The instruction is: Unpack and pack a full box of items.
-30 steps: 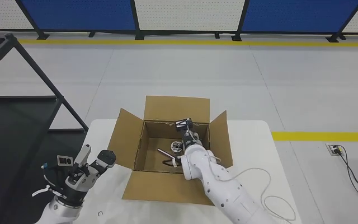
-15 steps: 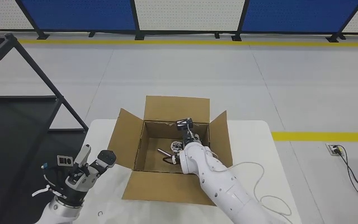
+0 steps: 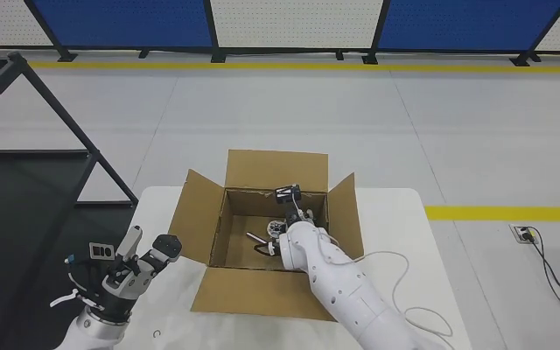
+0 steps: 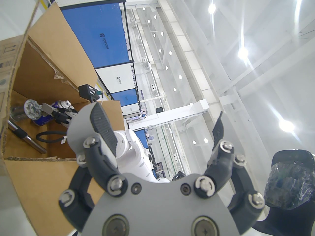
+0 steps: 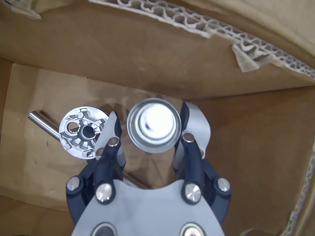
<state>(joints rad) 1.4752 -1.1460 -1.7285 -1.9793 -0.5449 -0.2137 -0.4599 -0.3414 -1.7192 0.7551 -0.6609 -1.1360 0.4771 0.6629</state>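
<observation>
Silver-topped can (image 5: 154, 125) stands upright in the box (image 5: 147, 50) between spread fingers of the right hand (image 5: 150, 114); left hand (image 4: 157, 116) gapes open.

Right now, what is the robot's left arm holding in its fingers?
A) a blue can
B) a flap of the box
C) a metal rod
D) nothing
D: the left gripper has its fingers spread wide with nothing between them, outside the cardboard box.

Open cardboard box (image 3: 262, 297), metal can (image 5: 154, 128) inside
</observation>
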